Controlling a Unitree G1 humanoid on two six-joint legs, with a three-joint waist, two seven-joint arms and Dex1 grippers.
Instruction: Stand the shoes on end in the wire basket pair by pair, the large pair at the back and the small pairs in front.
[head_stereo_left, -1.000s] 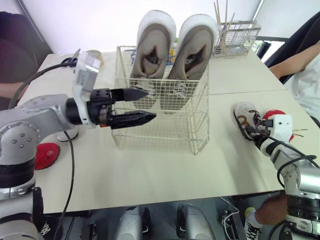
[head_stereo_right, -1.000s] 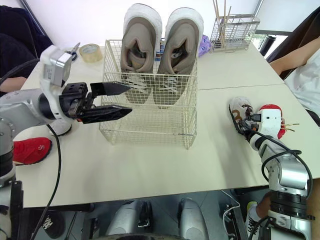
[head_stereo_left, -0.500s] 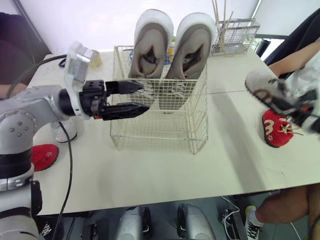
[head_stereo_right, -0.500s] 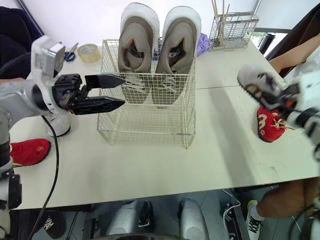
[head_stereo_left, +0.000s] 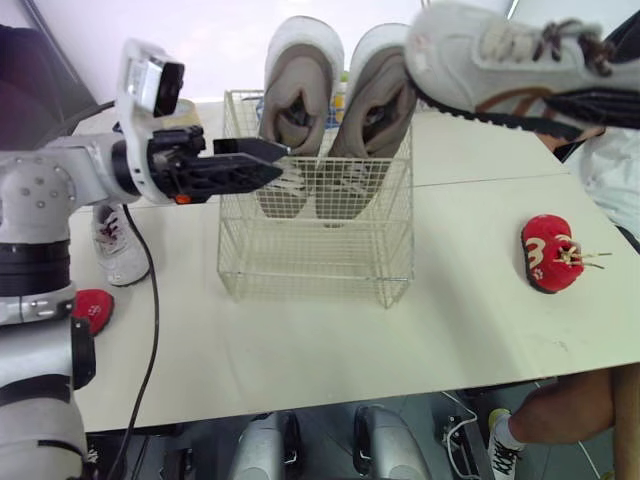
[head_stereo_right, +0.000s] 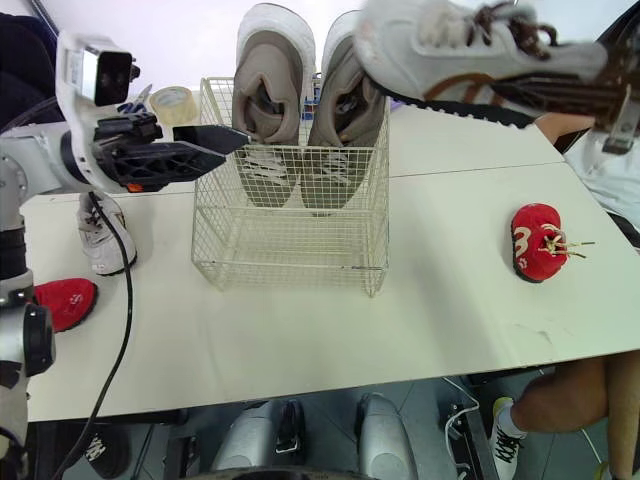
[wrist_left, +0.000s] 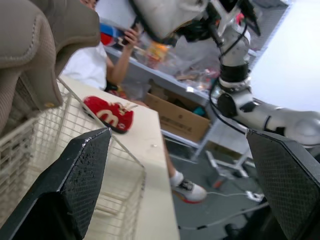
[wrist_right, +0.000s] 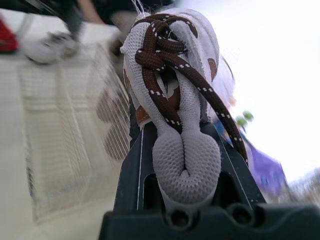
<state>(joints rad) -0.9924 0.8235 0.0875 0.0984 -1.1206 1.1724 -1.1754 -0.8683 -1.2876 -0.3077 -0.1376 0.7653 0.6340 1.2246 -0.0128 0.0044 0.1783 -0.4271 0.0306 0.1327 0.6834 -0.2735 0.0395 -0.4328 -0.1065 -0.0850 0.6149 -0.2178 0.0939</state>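
Grey shoe (head_stereo_right: 450, 45), heel pinched in the right hand (head_stereo_right: 530, 88), is hanging to the right of the wire basket (head_stereo_right: 290, 230), probably needing tipping on end before lowering in front of the 2 tan shoes (head_stereo_right: 275, 80), clear of the spread left hand (head_stereo_right: 232, 143).

table (head_stereo_right: 300, 330), wire basket (head_stereo_right: 290, 225), red shoe (head_stereo_right: 535, 243), white shoe (head_stereo_right: 100, 235)

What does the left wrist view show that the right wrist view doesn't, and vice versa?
Left wrist: the red shoe on the table past the wire basket, and a cardboard box. Right wrist: a small white shoe on the table beyond the basket, and the brown laces of the white sneaker. Both: the basket and that sneaker, held in the right arm's jaws.
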